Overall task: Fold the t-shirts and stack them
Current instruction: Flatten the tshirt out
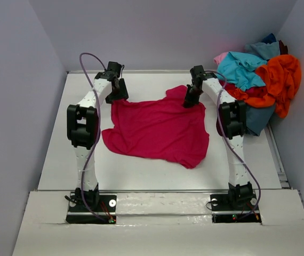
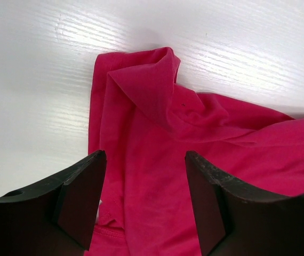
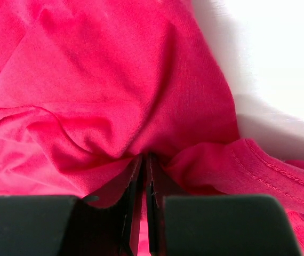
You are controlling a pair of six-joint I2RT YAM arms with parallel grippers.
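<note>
Crimson t-shirt [image 1: 157, 130] pinched by outstretched right gripper [image 3: 144, 158] (jaws together), left gripper [image 2: 145, 157] spread wide.

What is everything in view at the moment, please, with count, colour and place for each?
crimson t-shirt: one, crimson-magenta, lying rumpled mid-table between the arms
pile of t-shirts: count unclear, orange, turquoise, pink, blue, heaped at the table's far right corner
table: one, white, under everything
walls: pale lilac-grey, left, back and right
arms: two, white and black, bases at the near edge
left fingers: black, open over the shirt's far left corner
right fingers: black, shut on the shirt's far right edge
</note>
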